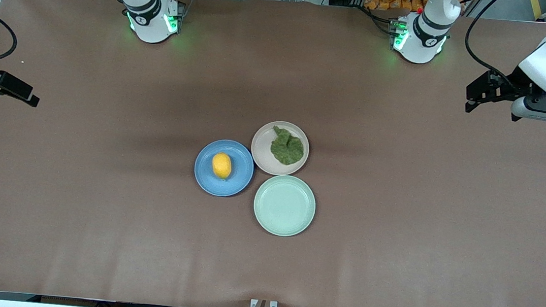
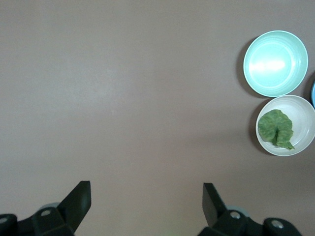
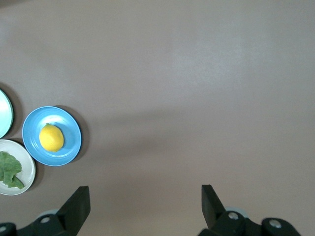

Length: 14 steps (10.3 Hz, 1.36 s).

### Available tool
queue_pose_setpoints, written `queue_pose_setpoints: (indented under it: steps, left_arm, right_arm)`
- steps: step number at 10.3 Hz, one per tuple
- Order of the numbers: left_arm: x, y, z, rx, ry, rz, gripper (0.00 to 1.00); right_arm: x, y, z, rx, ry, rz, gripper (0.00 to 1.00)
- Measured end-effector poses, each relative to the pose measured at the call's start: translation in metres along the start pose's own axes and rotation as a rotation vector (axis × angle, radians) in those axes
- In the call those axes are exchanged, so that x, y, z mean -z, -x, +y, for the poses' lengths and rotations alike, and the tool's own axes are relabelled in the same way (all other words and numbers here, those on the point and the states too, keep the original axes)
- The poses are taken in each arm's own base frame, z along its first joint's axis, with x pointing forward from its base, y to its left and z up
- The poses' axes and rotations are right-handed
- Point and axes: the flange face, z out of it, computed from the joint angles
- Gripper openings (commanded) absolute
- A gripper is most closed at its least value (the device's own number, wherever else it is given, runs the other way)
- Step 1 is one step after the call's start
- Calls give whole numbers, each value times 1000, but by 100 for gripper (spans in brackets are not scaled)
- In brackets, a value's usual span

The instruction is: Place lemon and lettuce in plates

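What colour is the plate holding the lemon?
Blue: the lemon sits on the blue plate, clearest in the front view.

Lemon [image 1: 221,165] on one plate [image 1: 206,180], lettuce [image 1: 287,147] on a second plate [image 1: 261,148] touching it, toward the left arm's end; third plate [image 1: 284,205] just beside both, nearest the front camera, all mid-table [image 1: 395,223]

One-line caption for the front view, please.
Lemon on blue plate, lettuce on beige plate, mint-green plate bare; both arms wait aside.
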Motion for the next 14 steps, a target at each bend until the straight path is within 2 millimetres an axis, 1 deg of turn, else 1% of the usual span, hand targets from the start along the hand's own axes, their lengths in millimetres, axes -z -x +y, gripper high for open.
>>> queue_pose_setpoints:
  steps: [8, 10, 12, 14]
  left_arm:
    - [2, 0, -1, 2, 0, 5, 100]
    - [2, 0, -1, 3, 0, 5, 100]
    - [3, 0, -2, 3, 0, 6, 100]
    - [3, 0, -2, 3, 0, 6, 100]
  right_arm:
    - [0, -4, 6, 3, 77, 28, 100]
    - [-6, -8, 5, 4, 78, 25, 100]
    - [-17, -14, -1, 12, 80, 19, 100]
    - [-24, -18, 0, 10, 82, 10, 100]
